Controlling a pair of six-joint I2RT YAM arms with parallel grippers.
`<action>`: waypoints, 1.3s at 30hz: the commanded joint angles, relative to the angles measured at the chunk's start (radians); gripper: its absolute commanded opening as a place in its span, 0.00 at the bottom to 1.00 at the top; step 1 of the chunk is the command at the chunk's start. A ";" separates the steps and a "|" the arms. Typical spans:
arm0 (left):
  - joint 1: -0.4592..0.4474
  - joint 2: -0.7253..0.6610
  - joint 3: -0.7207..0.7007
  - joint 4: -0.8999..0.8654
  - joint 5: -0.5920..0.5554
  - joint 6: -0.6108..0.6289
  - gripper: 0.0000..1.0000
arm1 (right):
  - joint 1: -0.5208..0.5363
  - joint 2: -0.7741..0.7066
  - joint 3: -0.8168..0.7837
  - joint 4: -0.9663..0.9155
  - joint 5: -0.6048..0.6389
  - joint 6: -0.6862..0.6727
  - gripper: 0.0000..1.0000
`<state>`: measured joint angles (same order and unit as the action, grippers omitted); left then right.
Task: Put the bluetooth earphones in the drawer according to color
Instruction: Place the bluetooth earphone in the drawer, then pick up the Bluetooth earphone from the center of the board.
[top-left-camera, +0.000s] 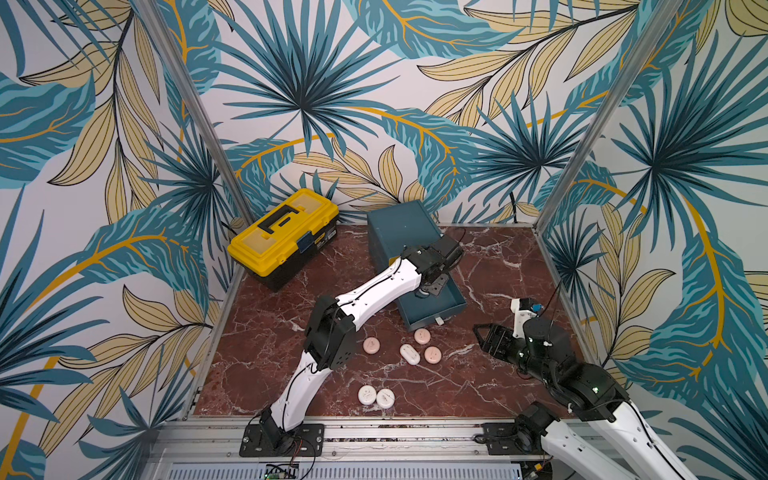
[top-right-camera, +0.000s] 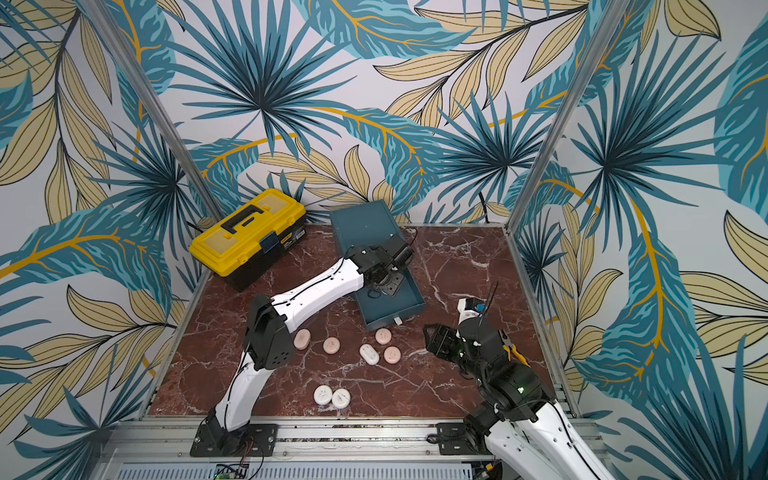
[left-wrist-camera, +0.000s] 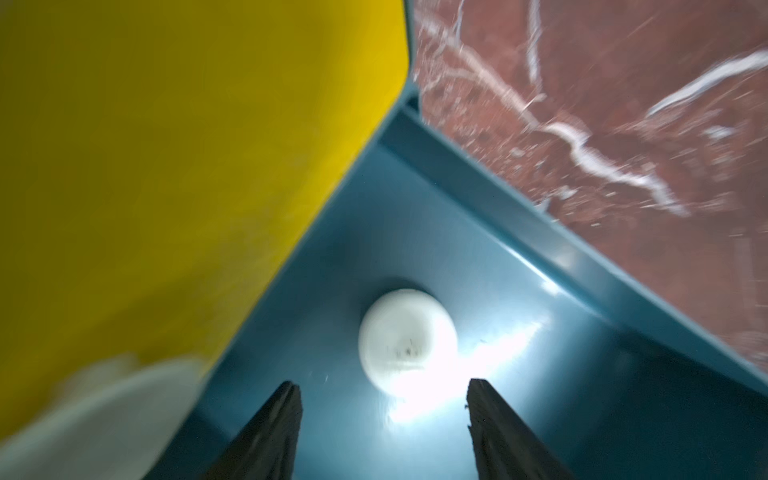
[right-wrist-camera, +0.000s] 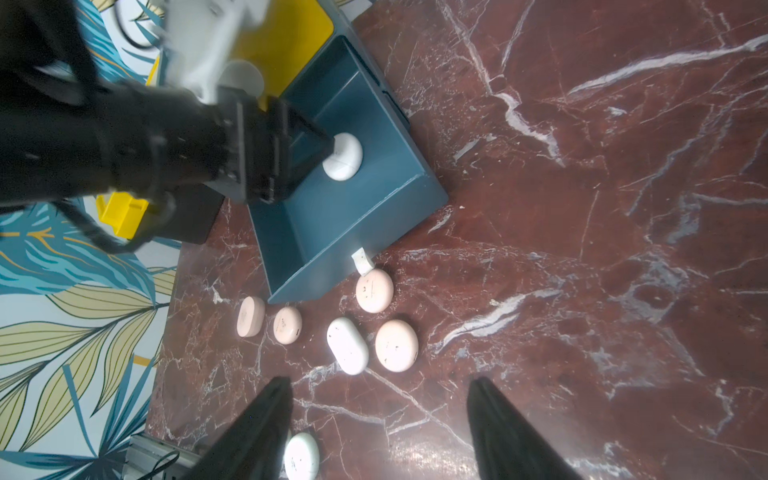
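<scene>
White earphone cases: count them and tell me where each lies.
4. One white case lies in the open teal drawer; one lies among the pink cases before it; two sit side by side near the front edge. Others may be hidden.

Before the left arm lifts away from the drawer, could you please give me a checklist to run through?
1. The white case lies inside the open teal drawer: ok.
2. The left gripper has open jaws, case not between them: ok.
3. The right gripper is open and empty above the table: ok.
4. The pink case is apart from the white tab pull: cannot tell.
5. All cases sorted: not ok; other cases lie on the table.
</scene>
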<state>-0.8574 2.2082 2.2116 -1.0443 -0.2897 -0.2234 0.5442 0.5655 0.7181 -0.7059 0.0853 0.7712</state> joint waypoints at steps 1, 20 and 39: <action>-0.022 -0.206 -0.021 0.033 -0.009 0.013 0.68 | 0.003 0.029 0.015 0.016 -0.065 -0.049 0.72; 0.043 -0.840 -0.642 0.044 -0.181 -0.137 0.71 | 0.404 0.548 0.113 0.131 0.059 -0.167 0.73; 0.067 -1.028 -0.801 -0.060 -0.236 -0.198 0.72 | 0.526 0.933 0.200 0.268 0.232 -0.297 0.78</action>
<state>-0.7963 1.2007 1.4361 -1.0828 -0.5030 -0.4049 1.0626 1.4754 0.9276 -0.4976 0.2722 0.5003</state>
